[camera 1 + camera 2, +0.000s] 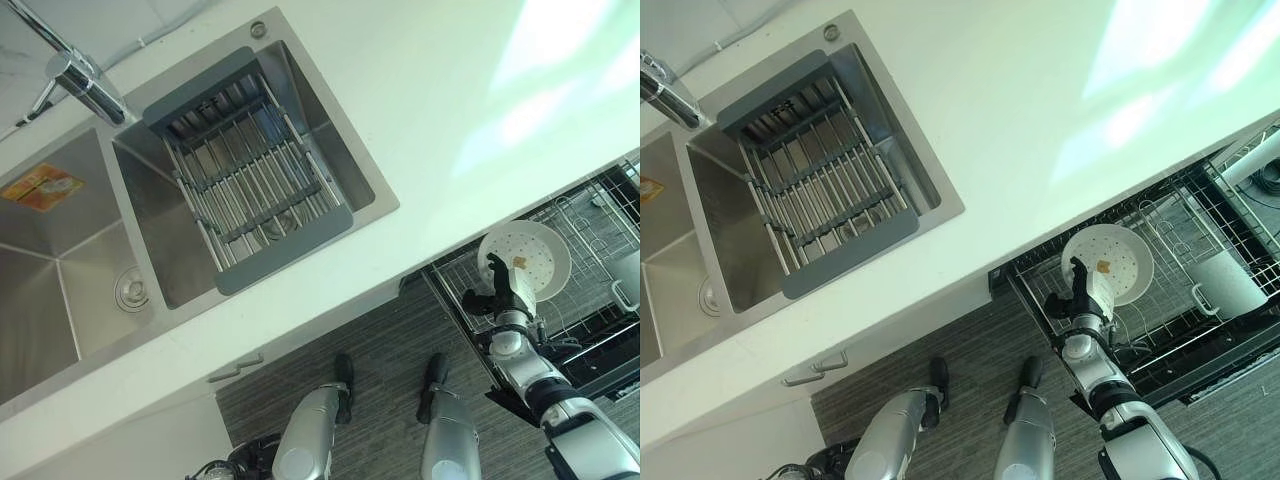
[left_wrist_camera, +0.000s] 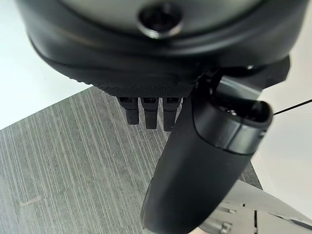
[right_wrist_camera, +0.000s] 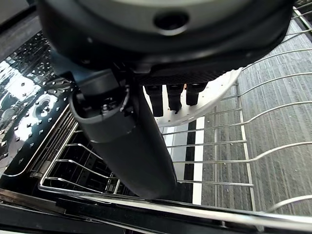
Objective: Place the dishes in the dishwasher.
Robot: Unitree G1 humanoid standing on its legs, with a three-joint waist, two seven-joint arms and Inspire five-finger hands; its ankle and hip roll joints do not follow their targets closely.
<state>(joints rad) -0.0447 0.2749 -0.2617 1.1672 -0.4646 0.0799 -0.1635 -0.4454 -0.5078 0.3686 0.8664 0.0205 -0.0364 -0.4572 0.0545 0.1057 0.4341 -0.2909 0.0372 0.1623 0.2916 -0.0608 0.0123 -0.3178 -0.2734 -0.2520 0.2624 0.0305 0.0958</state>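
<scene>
A round white plate (image 1: 530,255) with small holes and an orange spot lies face up on the pulled-out wire rack (image 1: 1040,285) of the dishwasher, below the counter's edge. My right hand (image 1: 503,290) is open at the plate's left rim; in the right wrist view the fingers (image 3: 175,97) show against the plate (image 3: 214,92) above the rack wires (image 3: 234,142). My left hand (image 2: 204,161) hangs low over the grey floor with relaxed fingers and holds nothing.
A white mug (image 1: 1225,285) lies in the rack to the right of the plate. The white counter (image 1: 440,110) holds a steel double sink (image 1: 70,260) with a grey drying rack (image 1: 245,170) across it and a tap (image 1: 85,85). Cabinet fronts stand below.
</scene>
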